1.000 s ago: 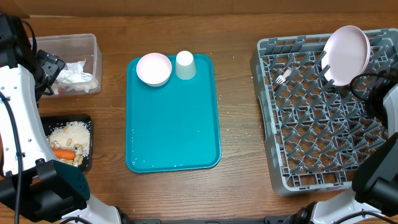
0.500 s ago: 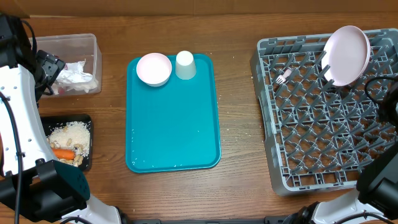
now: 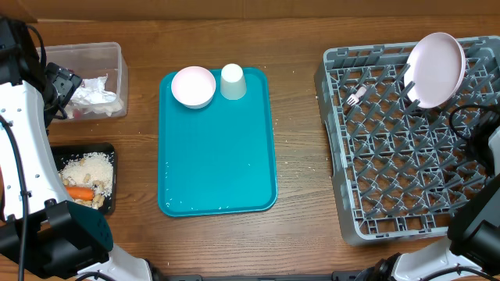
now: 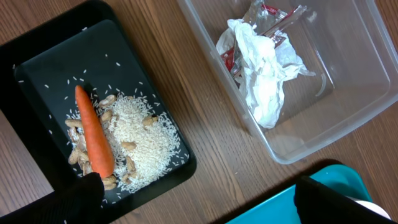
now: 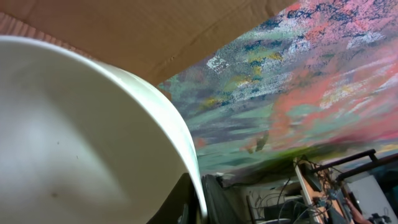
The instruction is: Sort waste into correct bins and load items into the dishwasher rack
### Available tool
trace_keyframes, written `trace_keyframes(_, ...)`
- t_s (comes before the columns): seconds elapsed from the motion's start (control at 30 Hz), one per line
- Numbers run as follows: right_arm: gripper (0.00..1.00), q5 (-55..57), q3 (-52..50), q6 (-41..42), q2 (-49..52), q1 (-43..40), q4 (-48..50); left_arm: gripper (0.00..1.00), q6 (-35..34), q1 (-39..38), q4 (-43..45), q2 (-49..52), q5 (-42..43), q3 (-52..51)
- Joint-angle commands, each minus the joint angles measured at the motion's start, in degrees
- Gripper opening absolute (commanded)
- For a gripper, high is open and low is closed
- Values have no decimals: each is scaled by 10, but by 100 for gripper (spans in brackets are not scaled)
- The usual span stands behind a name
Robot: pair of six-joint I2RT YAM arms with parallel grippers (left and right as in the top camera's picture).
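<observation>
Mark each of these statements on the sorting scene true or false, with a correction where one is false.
1. The carrot lies in the black tray beside rice. True.
2. A bowl and a cup stand on the teal tray. True.
3. The napkins lie on the teal tray. False: they are in the clear tub.
4. The rack holds nothing. False: a fork lies in it, and a pink plate is over its far side.
5. The left claw grips the carrot. False: it is open, holding nothing.
</observation>
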Motion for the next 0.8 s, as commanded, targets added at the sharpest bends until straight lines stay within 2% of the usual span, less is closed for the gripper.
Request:
trace_keyframes(0.0,8,1,-7,-3,7,16,3,100,7,-3,1,-2,-8,3)
trace_keyframes(0.17,13,27,-7,-33,7,43,18,100,7,-3,1,-2,-8,3)
trace_keyframes(0.43,33,28,-6,-37,7,101,43,100,7,-3,1,-2,-8,3)
trace_keyframes(0.7,35,-130,46,-37,6,126,43,100,7,-3,1,-2,-8,3)
trace_keyframes(0.77,42,-174,69,-37,3,120,42,100,7,-3,1,-2,-8,3)
